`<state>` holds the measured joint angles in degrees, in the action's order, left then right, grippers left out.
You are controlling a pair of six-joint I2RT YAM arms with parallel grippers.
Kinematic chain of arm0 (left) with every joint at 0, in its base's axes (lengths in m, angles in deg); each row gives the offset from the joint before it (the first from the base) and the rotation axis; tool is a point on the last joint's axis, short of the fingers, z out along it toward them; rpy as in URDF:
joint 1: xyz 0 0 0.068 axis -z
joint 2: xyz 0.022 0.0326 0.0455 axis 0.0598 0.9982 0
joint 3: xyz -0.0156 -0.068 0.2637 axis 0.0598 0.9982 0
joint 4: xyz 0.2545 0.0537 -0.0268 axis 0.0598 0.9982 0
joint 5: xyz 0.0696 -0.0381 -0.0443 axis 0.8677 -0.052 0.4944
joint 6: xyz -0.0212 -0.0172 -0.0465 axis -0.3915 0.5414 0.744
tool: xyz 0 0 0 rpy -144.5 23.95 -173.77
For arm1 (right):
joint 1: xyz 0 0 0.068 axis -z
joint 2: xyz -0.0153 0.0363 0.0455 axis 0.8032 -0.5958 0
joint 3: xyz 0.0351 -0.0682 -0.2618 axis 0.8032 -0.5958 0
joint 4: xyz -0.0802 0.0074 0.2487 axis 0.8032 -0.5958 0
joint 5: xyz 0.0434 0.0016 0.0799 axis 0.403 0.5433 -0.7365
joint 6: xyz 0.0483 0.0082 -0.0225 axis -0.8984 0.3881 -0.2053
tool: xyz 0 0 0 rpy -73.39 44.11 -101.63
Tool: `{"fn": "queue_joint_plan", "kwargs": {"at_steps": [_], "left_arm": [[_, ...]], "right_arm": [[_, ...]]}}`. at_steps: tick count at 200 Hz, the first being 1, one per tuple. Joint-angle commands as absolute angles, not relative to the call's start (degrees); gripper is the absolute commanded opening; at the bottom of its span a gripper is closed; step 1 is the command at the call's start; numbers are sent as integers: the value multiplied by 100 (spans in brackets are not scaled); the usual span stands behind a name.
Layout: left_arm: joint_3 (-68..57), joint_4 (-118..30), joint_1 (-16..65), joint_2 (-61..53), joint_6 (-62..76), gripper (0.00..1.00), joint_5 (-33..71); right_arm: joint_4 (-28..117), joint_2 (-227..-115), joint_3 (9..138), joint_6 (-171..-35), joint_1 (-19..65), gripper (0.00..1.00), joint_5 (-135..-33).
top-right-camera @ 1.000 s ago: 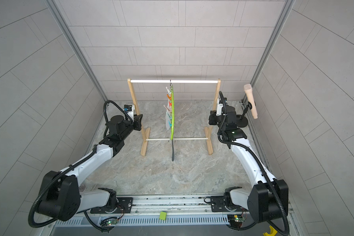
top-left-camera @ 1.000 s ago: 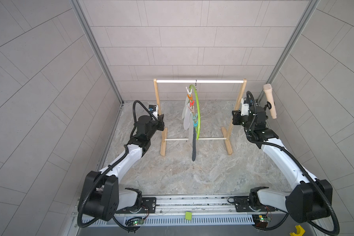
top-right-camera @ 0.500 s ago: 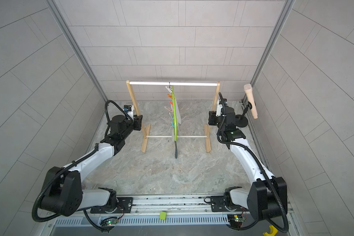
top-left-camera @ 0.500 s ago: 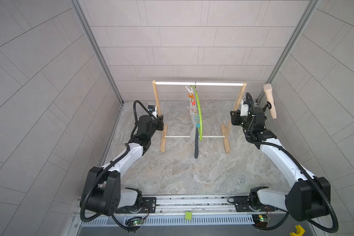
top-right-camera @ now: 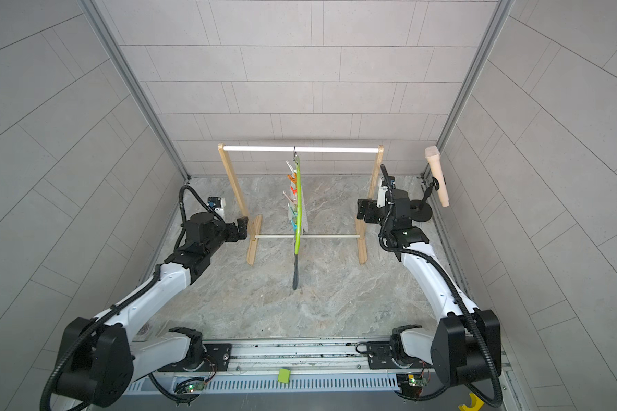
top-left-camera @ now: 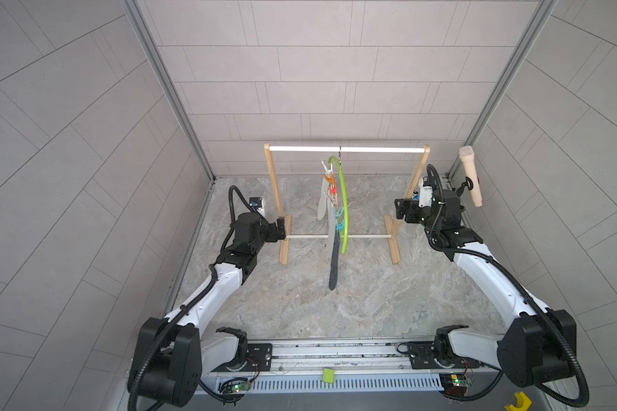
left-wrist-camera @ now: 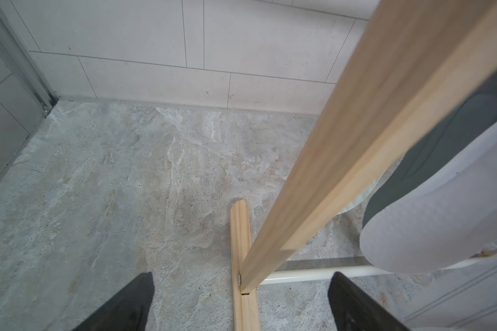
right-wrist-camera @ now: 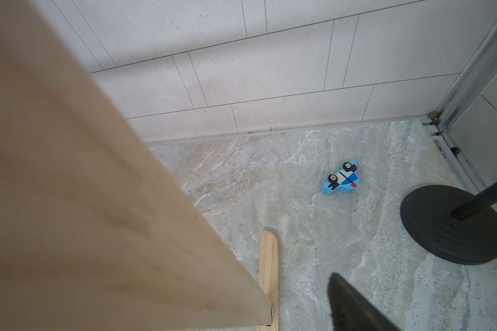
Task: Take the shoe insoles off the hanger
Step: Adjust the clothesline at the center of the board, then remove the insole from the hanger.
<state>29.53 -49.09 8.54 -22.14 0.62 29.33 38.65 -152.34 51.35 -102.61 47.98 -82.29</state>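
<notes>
1. Nearest, the dark blue-grey insole [top-left-camera: 333,265] hangs lowest, reaching down toward the worktop [top-left-camera: 300,309]. It looks thin, light and bendy, so a pinch across its free lower end should hold it.
2. Behind it, the lime-green hanger [top-left-camera: 344,210] hangs edge-on. The other shoe insoles [top-left-camera: 322,206] are pinned along it by coloured clothespins [top-left-camera: 330,181]. It hangs from one hook, so a tug will probably set it swinging.
3. The left gripper [top-left-camera: 281,227] is spread wide and empty, right by the left post of the wooden rack [top-left-camera: 273,185]. The white dotted insole [left-wrist-camera: 431,223] hangs close to it and looks soft and foamy.
4. The right gripper [top-left-camera: 399,211] is at the right post. Only one finger [right-wrist-camera: 353,303] shows, set far out to the side, so it reads as wide and holding nothing.
5. Farthest back, the white rod [top-left-camera: 346,149] carries the hook.
</notes>
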Motion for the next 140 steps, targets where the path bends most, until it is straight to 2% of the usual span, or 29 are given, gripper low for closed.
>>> {"fn": "queue_joint_plan", "kwargs": {"at_steps": [1, 59, 79, 100, 122, 140], "left_arm": [[3007, -4547, 817, -2627, 240, 100, 3160], [2808, -3362, 814, -3626, 538, 100, 3707], [2667, -2966, 817, -3913, 687, 100, 3734], [2536, -2649, 815, -4150, 894, 100, 3478], [2334, -2123, 818, -4232, 1431, 100, 3503], [2216, -1711, 824, -4245, 1612, 100, 3070]], "right_arm": [[3675, -14848, 5226, -10213, 4816, 100, -8338], [2936, -13806, 5045, -10259, 4816, 100, -8155], [2674, -13373, 4995, -10497, 4817, 100, -7734], [2091, -13022, 5112, -11407, 4856, 100, -7097], [1492, -12985, 5467, -11748, 4931, 99, -7548], [1139, -13058, 5782, -11760, 4930, 86, -8498]]}}
